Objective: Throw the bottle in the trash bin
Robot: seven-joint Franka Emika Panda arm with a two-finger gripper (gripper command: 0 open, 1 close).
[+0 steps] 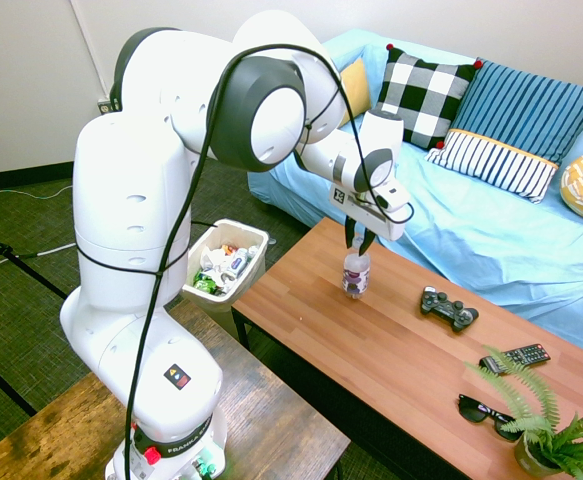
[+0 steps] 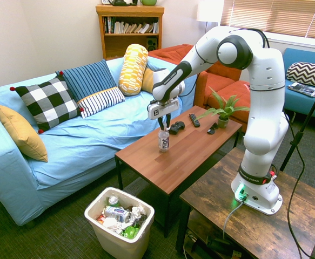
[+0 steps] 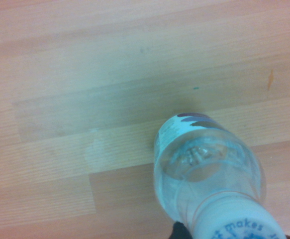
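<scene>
Standing upright on the desk point(image 1: 391, 350), near its bin-side end: the bottle point(image 1: 356, 274). Clenching its neck from straight above, ready for lifting: the claw point(image 1: 359, 240). Waiting on the floor just beyond that desk end, already holding rubbish: the trash bin point(image 1: 256, 233).

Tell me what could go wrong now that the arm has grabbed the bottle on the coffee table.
The gripper pinches the bottle only near its cap, so the bottle may swing or slip out during the carry. The trash bin stands on the floor past the coffee table's end, so an early release could land on the table or floor. The bin already holds rubbish, so the bottle might bounce out.
</scene>
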